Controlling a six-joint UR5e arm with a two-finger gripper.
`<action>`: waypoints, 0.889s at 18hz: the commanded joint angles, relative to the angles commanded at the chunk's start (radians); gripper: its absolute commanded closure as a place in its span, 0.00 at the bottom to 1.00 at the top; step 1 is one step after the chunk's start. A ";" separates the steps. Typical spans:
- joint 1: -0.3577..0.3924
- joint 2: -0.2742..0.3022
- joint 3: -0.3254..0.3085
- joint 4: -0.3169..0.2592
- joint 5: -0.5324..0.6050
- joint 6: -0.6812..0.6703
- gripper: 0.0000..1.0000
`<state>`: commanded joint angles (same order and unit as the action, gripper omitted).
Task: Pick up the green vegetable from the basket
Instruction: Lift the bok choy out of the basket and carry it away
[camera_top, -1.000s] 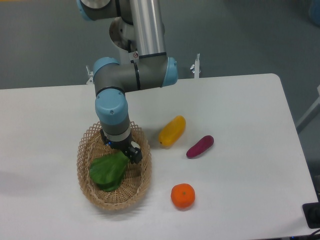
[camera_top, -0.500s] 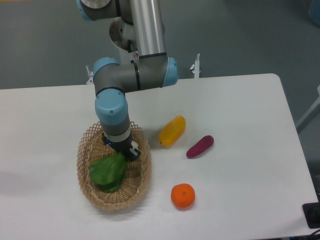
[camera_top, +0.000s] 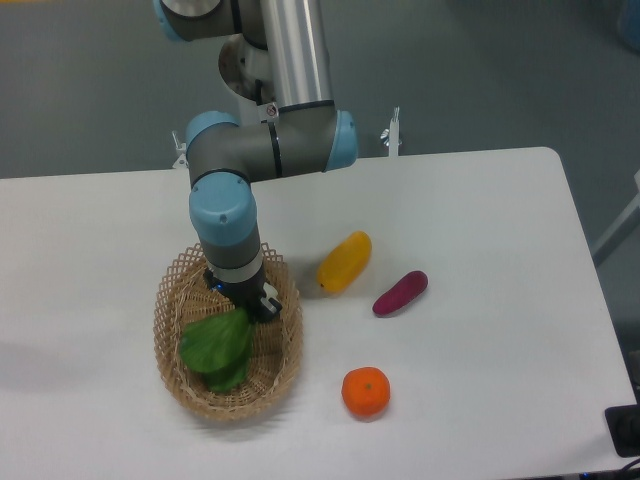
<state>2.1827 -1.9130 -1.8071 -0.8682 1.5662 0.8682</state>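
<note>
Because the task is to lift the green vegetable (camera_top: 216, 348) out of the wicker basket (camera_top: 172, 299), the gripper (camera_top: 252, 305) reaches down at its stem end, though I cannot tell whether the fingers pinch it. It lies inside the basket. Outside, on the white table (camera_top: 480, 230), I count one yellow vegetable (camera_top: 345, 262), one purple vegetable (camera_top: 400, 293) and one orange (camera_top: 365, 391).

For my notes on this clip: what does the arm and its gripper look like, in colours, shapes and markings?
The arm is a smooth silver-grey metal tube with dark grey cylindrical joint housings and light blue round end caps. A white collar ring sits at the wrist above the small black gripper. No loose cables show; any lettering is too small to read.
</note>
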 joint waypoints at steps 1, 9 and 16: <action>0.017 0.011 0.003 -0.005 -0.003 0.000 0.69; 0.104 0.088 0.028 -0.018 -0.038 0.089 0.69; 0.242 0.103 0.118 -0.092 -0.083 0.208 0.69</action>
<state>2.4250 -1.8101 -1.6891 -0.9603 1.4834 1.0767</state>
